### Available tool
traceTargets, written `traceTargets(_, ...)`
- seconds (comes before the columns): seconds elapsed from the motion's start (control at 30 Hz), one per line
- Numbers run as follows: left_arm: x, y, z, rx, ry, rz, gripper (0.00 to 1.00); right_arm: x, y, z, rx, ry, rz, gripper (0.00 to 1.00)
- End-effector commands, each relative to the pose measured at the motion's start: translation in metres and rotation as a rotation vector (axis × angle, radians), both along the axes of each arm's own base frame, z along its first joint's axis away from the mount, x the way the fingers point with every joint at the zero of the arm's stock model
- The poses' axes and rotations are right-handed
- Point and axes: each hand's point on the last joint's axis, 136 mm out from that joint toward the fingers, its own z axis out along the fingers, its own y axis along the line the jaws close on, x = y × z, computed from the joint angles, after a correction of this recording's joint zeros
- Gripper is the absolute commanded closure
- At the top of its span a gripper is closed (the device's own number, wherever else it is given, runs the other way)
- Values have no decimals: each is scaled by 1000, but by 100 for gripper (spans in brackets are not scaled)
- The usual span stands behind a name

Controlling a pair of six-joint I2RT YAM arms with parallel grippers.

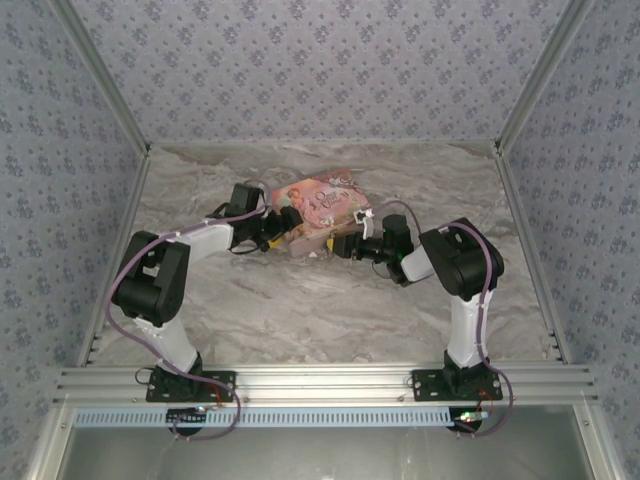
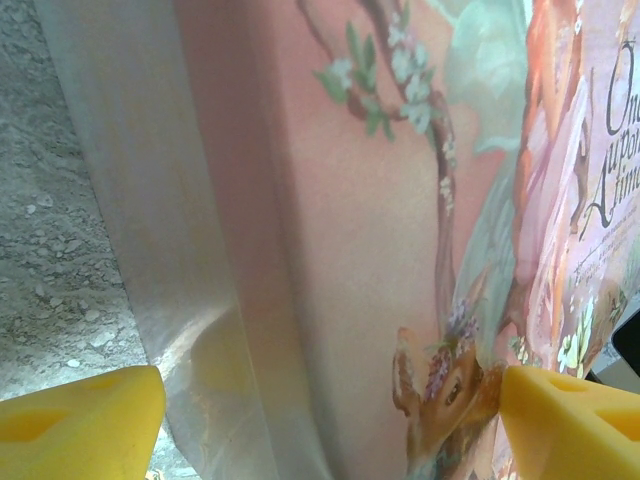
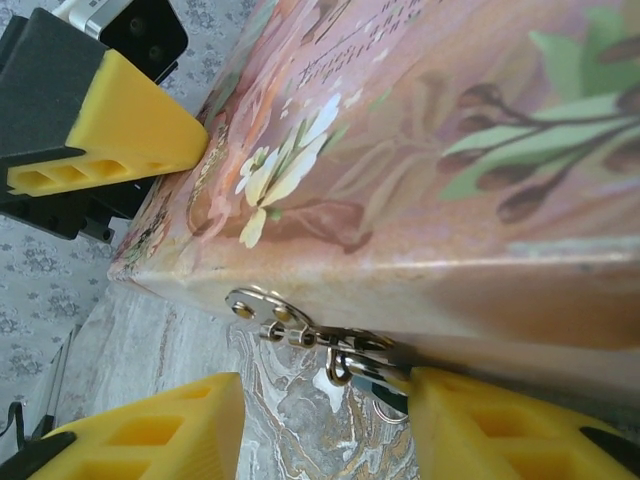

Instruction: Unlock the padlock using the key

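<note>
The padlock [image 3: 372,375] hangs by its thin silvery shackle from a metal hasp [image 3: 262,310] on the front edge of the pink picture box [image 1: 322,205]. Its bluish body is partly hidden behind one yellow finger [image 3: 500,430] of my right gripper [image 3: 328,420]. That gripper is open, and the padlock sits just inside that finger, over the marbled table. My left gripper [image 2: 333,420] straddles the box's [image 2: 360,250] edge, one finger [image 3: 120,130] on the printed lid and the other against its white side. The key is hidden.
The box lies at mid-table between both arms [image 1: 165,275] [image 1: 460,260]. Metal frame posts [image 1: 100,90] and patterned walls close the sides and back. Bare marbled tabletop [image 1: 320,320] stretches toward the arm bases.
</note>
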Motion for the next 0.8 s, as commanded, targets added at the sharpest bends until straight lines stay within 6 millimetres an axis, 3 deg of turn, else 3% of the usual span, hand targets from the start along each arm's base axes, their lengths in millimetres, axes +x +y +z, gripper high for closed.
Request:
traceTargets(0.0,-20,11,-34,82,108,19,14,0,5,10,22,-59,37,58)
traceTargets(0.5,-21,13,-33,86,105,32,14,5,-11,2,-2,-25,-26,100)
traceTargets(0.77,-29,20,-36,102,110,60,14,20,-34,11,65,49,-199,100)
